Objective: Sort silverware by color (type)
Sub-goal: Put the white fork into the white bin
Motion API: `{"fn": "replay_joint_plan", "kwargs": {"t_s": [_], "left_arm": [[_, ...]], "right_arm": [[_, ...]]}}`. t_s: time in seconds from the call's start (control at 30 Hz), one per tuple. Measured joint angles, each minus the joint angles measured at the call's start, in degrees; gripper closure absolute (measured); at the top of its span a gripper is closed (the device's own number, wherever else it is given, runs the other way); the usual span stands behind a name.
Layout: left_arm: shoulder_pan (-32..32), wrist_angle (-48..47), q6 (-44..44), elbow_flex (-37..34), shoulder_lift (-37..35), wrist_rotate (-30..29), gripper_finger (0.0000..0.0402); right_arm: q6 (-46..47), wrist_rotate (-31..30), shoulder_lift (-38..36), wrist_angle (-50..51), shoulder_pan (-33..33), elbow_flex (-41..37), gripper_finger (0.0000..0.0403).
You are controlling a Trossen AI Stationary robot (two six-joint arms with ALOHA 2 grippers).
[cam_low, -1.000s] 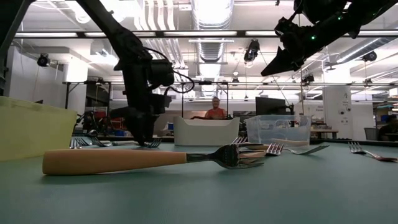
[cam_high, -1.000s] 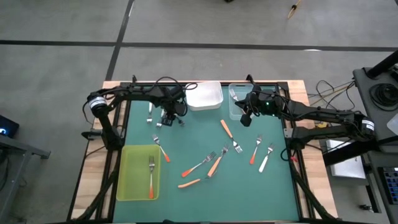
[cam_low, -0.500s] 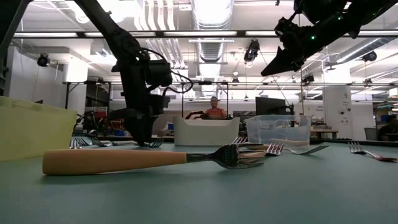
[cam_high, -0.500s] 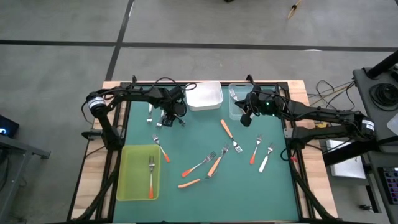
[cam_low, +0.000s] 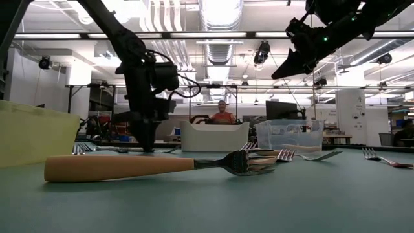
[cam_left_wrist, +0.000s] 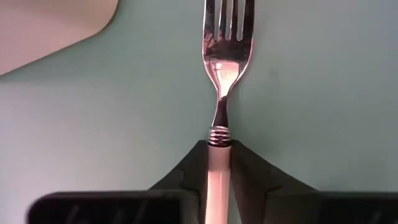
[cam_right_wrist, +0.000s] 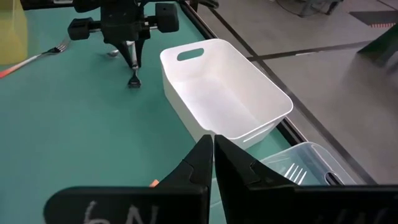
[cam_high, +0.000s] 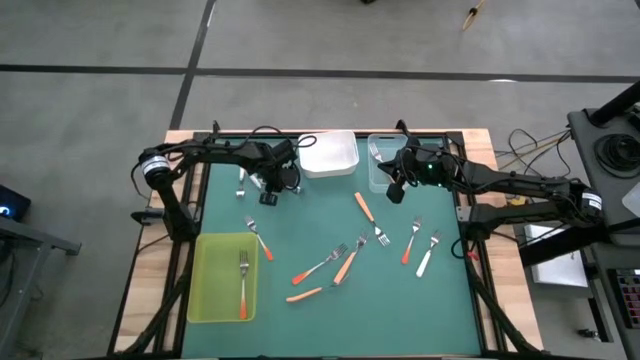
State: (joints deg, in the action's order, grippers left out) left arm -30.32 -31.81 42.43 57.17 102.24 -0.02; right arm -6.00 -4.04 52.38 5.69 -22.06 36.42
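A: What is the left gripper (cam_left_wrist: 219, 171) doing?

B: It is down on the table (cam_high: 320, 230) beside the white tray (cam_high: 330, 155), fingers (cam_left_wrist: 249, 174) clamped on the pale handle of a white fork (cam_left_wrist: 222, 81), just behind the metal collar. The tines point away from the wrist and the fork lies flat on the mat.

A: How should that fork handle?

B: I judge it light and stiff. The handle looks smooth plastic, so a thin thing like this could twist or slide in a pinch. Gripping close to the collar, near the heavier metal end, ought to keep it from tipping.

A: And the right gripper (cam_right_wrist: 213, 152)?

B: Pinched shut on nothing, hanging above the table's far side by the clear tray (cam_right_wrist: 305, 165), which holds at least one fork.

A: What else lies about?

B: A red-orange fork sits in the yellow-green tray (cam_high: 222, 278). More forks are scattered mid-table: two light orange ones meeting beside a red-orange one (cam_high: 320, 268), another pair (cam_high: 419, 247) toward the right side, one (cam_high: 259, 239) near the yellow-green tray.

A: Anything in the way?

B: The white tray's wall is just beside the grip; the fork must clear it. The scattered forks lie well apart from the left gripper.
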Motion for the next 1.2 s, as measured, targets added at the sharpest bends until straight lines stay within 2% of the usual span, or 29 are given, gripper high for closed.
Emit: {"fn": "replay_joint_plan", "kwargs": {"t_s": [0.27, 0.47, 0.87, 1.0, 1.2], "left_arm": [[0.4, -0.5, -4.0, -0.2, -1.1, -1.3, 0.0385], [0.9, -2.5, -6.4, -0.3, -5.2, -2.6, 0.0401], [3.4, -1.9, -12.4, 1.3, -13.2, -2.2, 0.0398], [3.3, -2.7, -13.1, 1.1, -12.9, 2.3, 0.04], [3.1, -2.3, -15.2, 0.9, -8.9, 2.4, 0.0388]], "right_arm": [[0.0, 0.0, 0.0, 0.0, 0.0, 0.0, 0.0394], [0.0, 0.0, 0.0, 0.0, 0.0, 0.0, 0.0394], [0.0, 0.0, 0.0, 0.0, 0.0, 0.0, 0.0394], [0.7, 0.0, 0.0, 0.1, 0.0, 0.0, 0.0394], [1.6, 0.0, 0.0, 1.2, 0.0, 0.0, 0.0394]]}}
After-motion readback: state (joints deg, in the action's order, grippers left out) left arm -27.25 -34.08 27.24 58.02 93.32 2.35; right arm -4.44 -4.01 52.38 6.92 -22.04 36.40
